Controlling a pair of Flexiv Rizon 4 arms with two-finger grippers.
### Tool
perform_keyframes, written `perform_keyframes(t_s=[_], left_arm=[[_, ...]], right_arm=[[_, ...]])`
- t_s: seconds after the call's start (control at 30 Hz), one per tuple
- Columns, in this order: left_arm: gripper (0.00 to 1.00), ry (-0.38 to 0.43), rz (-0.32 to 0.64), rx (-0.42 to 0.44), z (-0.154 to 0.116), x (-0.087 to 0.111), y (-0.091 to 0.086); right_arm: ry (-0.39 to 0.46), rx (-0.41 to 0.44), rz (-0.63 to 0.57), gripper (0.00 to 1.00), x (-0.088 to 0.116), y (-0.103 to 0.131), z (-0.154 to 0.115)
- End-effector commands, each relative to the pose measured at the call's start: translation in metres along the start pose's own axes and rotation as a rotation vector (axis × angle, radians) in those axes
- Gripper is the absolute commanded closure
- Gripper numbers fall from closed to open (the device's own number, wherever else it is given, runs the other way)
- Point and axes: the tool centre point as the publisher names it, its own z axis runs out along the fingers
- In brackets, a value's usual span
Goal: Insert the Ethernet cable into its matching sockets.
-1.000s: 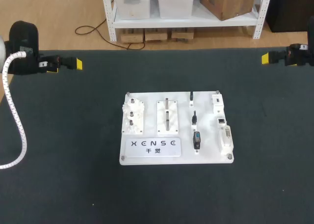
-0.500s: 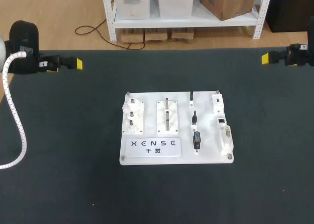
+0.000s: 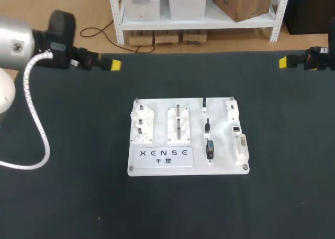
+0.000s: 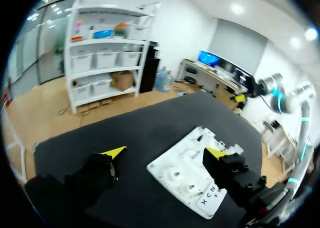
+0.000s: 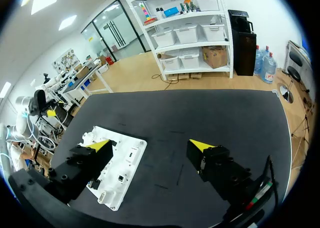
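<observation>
L arm (image 3: 58, 33) swung inward twd board (image 3: 222, 165); R arm (image 3: 320, 60) still.

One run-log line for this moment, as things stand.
phase: pre-grasp | left pincer: open, empty, table's far left | right pincer: open, empty, far right | board: mid-table, neither pincer touching

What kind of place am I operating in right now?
Probably a robotics test bench: a dark-covered table, a white board of sockets and plugs at its middle, and my left gripper and right gripper, both open, out at the far corners.
</observation>
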Motion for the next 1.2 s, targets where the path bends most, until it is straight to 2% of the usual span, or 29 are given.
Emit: perform_keyframes(t_s=[0.03,0.23,0.43,0.7,0.87,1.0,1.2], left_arm=[[0.00,-0.154,0.490,0.583,0.011,0.010,-0.014],[0.00,-0.182,0.622,0.643,0.024,0.028,-0.041],[0.00,-0.153,0.713,0.626,0.042,0.039,-0.058],[0.00,-0.091,0.712,0.534,0.063,0.047,-0.074],[0.00,-0.001,0.730,0.458,0.072,0.056,-0.079],[0.00,0.048,0.706,0.407,0.076,0.063,-0.080],[0.00,0.065,0.675,0.403,0.080,0.075,-0.083]], right_arm=[[0.000,0.003,0.000,0.00,0.000,0.001,-0.001],[0.000,0.003,0.000,0.00,0.000,0.001,-0.001],[0.000,0.003,0.000,0.00,0.000,0.001,-0.001],[0.000,0.003,0.000,0.00,0.000,0.001,-0.001],[0.000,0.003,0.000,0.00,0.000,0.001,-0.001],[0.000,0.003,0.000,0.00,0.000,0.001,-0.001],[0.000,0.003,0.000,0.00,0.000,0.001,-0.001]])
